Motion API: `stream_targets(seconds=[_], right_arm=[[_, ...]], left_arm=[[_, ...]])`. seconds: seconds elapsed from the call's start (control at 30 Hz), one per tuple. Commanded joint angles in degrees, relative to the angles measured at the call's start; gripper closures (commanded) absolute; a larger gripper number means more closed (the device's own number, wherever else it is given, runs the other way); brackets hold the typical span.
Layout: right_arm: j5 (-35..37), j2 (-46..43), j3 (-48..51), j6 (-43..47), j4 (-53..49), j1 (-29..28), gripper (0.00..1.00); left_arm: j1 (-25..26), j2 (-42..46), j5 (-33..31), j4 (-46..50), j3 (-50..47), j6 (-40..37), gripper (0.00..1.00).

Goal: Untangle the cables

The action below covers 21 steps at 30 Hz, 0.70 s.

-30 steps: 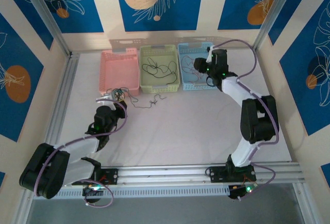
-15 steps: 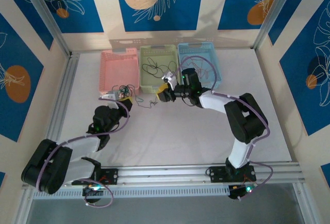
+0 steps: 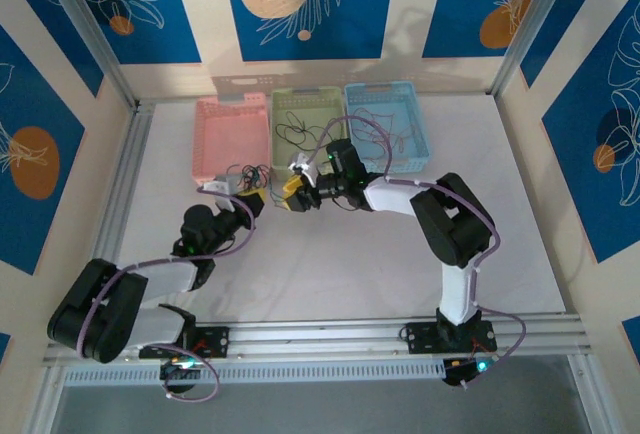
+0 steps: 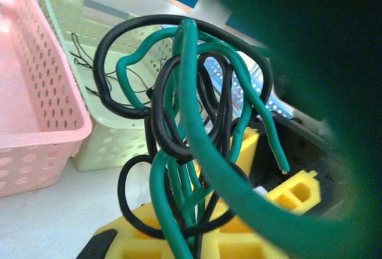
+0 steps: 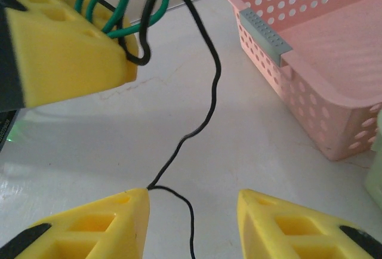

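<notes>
Right tool [image 3: 290,194] now near left tool [image 3: 247,193] with cables [image 3: 251,171]; three baskets [image 3: 232,104]

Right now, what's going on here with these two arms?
The left gripper is shut on a clump of green and black cables, holding it near the pink basket. The right gripper is open close beside it, low over one thin black strand that trails from the clump onto the table. The clump is not yet untangled.
</notes>
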<state>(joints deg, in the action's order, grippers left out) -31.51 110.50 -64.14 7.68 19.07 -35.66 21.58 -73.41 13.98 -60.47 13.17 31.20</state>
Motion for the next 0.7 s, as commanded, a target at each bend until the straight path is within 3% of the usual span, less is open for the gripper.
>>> stream_targets(seconds=[0.0, 0.23, 0.3, 0.4, 0.47, 0.67], right_arm=[[-0.7, 1.1, -1.9, -0.9, 0.6, -2.0, 0.56], [1.4, 4.1, -5.5, -0.1, -2.4, -4.2, 0.58], [1.3, 4.1, -5.7, 0.0, -2.5, -4.2, 0.66], [3.4, 2.8, -4.4, -0.2, -0.8, -3.4, 0.89], [5.8, 1.4, -3.0, -1.5, 1.0, -2.2, 0.99], [15.4, -4.3, 3.9, -4.9, 8.6, 1.7, 1.0]], left_arm=[[-0.8, -0.8, 3.4, -4.8, 0.3, 0.3, 1.0], [-0.7, -1.3, 4.7, -6.1, 0.2, 0.5, 0.98], [-0.7, -1.6, 4.7, -6.3, 0.2, 0.5, 0.98], [-0.7, -1.2, 4.3, -6.2, 0.0, 0.5, 0.98], [-0.8, -0.7, 3.2, -5.8, -0.2, 0.4, 0.98], [-0.8, 0.8, -0.2, -2.6, -0.4, -0.1, 0.97]])
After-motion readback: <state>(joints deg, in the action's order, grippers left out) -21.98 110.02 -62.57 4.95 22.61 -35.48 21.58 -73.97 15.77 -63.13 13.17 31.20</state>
